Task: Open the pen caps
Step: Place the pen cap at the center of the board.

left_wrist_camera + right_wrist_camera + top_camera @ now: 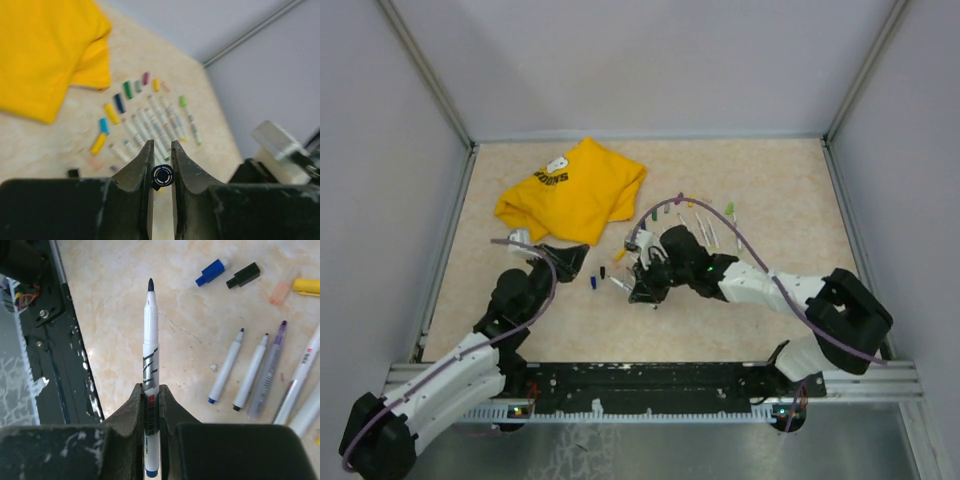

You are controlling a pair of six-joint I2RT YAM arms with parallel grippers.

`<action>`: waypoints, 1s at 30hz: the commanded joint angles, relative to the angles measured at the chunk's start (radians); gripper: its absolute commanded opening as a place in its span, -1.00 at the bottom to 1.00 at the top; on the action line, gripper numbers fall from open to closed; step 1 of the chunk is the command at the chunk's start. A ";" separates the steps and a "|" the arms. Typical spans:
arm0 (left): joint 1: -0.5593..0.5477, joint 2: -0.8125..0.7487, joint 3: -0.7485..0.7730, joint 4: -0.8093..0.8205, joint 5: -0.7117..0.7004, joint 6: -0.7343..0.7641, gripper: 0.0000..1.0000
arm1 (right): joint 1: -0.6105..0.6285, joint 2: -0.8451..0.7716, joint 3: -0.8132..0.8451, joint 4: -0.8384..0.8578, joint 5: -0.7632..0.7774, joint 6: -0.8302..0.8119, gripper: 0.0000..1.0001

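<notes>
The pale table (770,180) carried a crumpled yellow T-shirt (575,190) at the back left. Near the middle, the right gripper (150,390) was clamped on an uncapped white pen (150,335), its dark tip pointing away. The other pens (160,125) lay in a row. The left gripper (161,146) pinched a dark cap (162,175), and loose caps (120,102) lay between that row and the shirt.

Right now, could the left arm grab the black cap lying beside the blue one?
Probably not yet. The left gripper is shut on a dark cap, so it would have to drop that first. Otherwise the black cap lies in the open close by, nothing over it.
</notes>
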 commanded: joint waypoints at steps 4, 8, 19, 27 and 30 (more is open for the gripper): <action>0.002 0.123 0.108 -0.632 -0.134 -0.050 -1.00 | 0.203 0.160 0.113 0.051 0.503 0.194 -1.00; 0.003 0.266 0.164 -0.739 -0.176 -0.140 -1.00 | 0.202 0.207 0.112 0.045 0.507 0.202 -1.00; 0.003 0.396 0.192 -0.710 -0.150 -0.167 -1.00 | 0.231 0.309 0.155 -0.004 0.609 0.147 -0.94; 0.003 0.408 0.174 -0.660 -0.118 -0.163 -0.72 | 0.236 0.333 0.171 -0.030 0.663 0.125 -0.74; 0.003 0.424 0.179 -0.667 -0.120 -0.162 -0.68 | 0.238 0.339 0.178 -0.037 0.668 0.121 -0.66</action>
